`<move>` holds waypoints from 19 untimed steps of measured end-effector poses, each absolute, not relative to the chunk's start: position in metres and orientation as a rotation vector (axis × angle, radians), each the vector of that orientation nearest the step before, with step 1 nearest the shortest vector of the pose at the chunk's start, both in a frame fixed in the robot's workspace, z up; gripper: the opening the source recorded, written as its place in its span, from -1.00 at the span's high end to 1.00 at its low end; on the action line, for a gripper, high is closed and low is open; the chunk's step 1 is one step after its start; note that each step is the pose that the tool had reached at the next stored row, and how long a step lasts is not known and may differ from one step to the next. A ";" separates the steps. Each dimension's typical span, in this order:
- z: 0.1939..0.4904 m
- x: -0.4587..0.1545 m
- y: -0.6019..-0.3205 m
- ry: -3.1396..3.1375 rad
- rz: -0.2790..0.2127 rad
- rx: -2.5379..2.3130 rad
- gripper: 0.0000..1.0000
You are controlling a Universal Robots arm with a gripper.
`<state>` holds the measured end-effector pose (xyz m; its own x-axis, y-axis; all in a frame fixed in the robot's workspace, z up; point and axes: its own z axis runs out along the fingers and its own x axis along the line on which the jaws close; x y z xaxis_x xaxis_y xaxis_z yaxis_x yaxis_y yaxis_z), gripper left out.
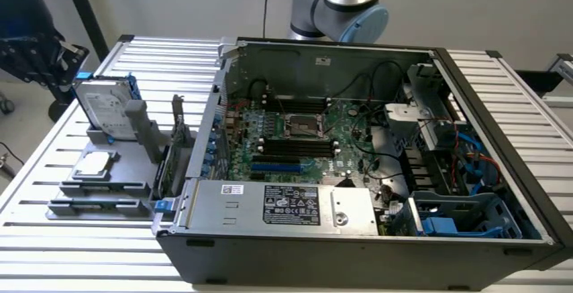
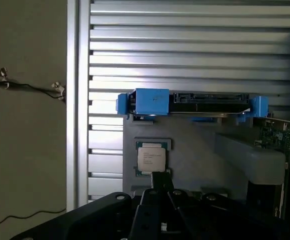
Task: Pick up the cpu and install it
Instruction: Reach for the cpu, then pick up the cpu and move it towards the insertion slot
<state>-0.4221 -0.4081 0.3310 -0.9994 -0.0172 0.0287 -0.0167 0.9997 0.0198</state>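
Wrist view: tool (image 2: pixel 161 186) near cpu (image 2: pixel 150 159), hard drive (image 2: pixel 195 102) just beside; tool's jaws closed

1. From my end this reads as a robotics lab test cell, not an office or a home.
2. The bench is a ribbed silver aluminium-slat table (image 1: pixel 90 253).
3. A silver-and-light-blue jointed robot arm (image 1: pixel 345 5) is at the far side, against a plain off-white wall (image 1: pixel 465 11).
4. An open dark-grey metal desktop computer case (image 1: pixel 358 259) lies on its side with the green motherboard (image 1: pixel 304 139) exposed.
5. A grey moulded plastic parts fixture (image 1: pixel 98 196) beside the case stages components: a small flat silver square cpu (image 1: pixel 93 164) and a big silver hard drive in a blue bracket (image 1: pixel 103 108).
6. A thin black cable (image 2: pixel 30 87) runs over the beige floor.
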 end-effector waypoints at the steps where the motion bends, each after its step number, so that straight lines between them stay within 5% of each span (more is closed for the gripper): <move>1: 0.331 -0.422 -0.408 -3.113 -0.031 0.026 0.79; 13: 0.331 -0.422 -0.408 -3.113 -0.031 0.026 0.79; 19: 0.331 -0.422 -0.408 -3.113 -0.031 0.026 0.29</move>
<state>-0.4221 -0.4081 0.3309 -0.9994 -0.0172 0.0286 -0.0167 0.9997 0.0198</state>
